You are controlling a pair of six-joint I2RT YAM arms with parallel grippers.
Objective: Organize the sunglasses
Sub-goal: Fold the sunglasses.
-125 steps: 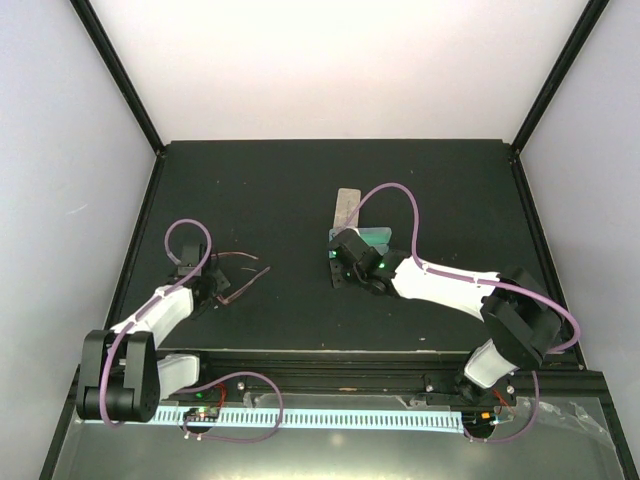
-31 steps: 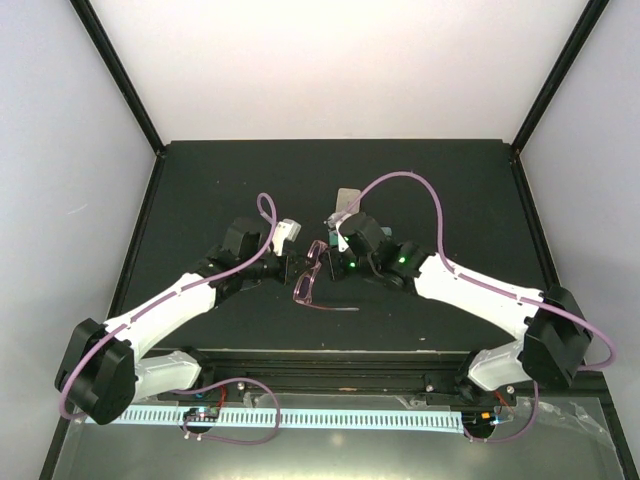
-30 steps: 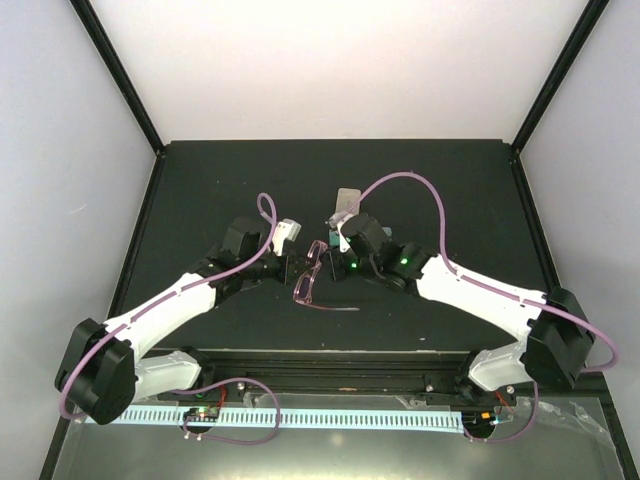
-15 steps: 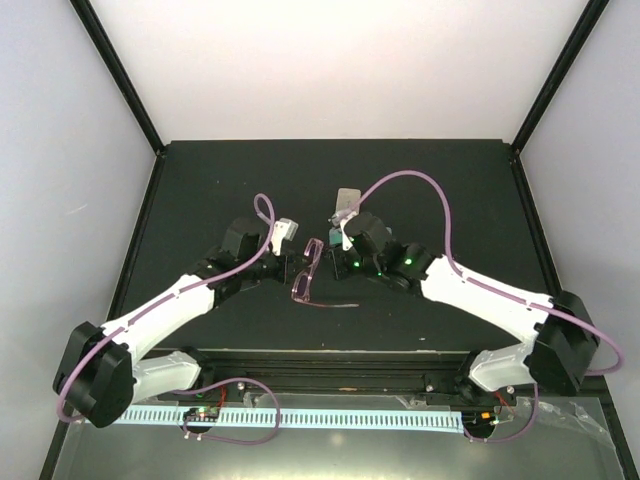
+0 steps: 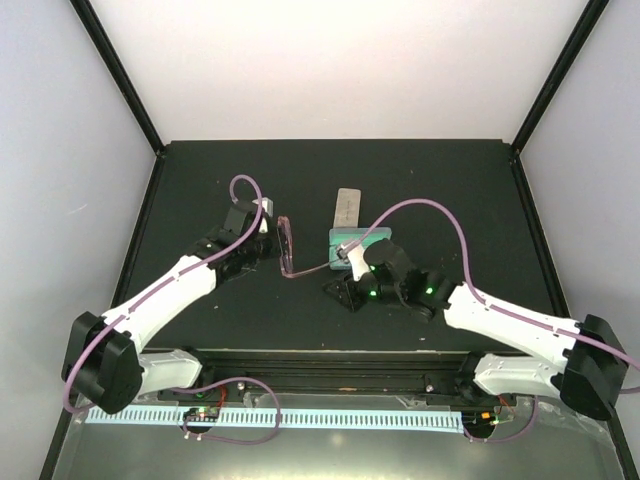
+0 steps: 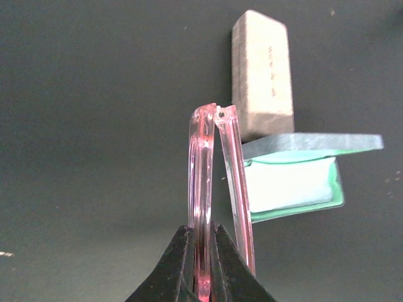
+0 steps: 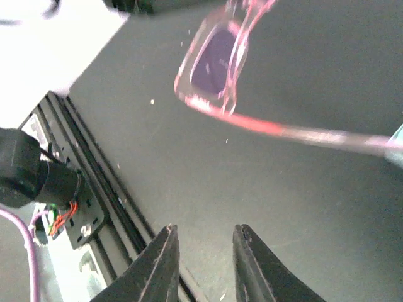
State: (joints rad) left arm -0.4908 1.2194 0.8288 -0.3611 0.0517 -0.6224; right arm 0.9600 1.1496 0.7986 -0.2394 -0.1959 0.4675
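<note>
- The pink glasses (image 6: 203, 182) are in my left pincer (image 6: 201, 233), which is clamped on the frame, one black finger pressed to each side of the pink plastic.
- From my left wrist they show edge-on: two pink bars meeting at a hinge at the far end (front and one temple, though I cannot tell which is which).
- From my right wrist I see one lens, dark-tinted in its pink rim, and a temple running out straight to the right.
- Seen from above, the glasses are just left of the open case (image 6: 296, 189); whether they touch it I cannot tell.
- That case has a teal lining, a pale cloth (image 6: 286, 184) lying inside, and its blue-grey lid tipped back.
- The grey case (image 6: 261, 75) lies just beyond the lid, end-on to it.
- My right pincer (image 7: 204, 264) has its fingers apart with nothing between them.
- It sits well above the bare black counter (image 5: 440, 190), on the near side of the open case, close to the front rail (image 7: 94, 207), with the glasses beyond it.
</note>
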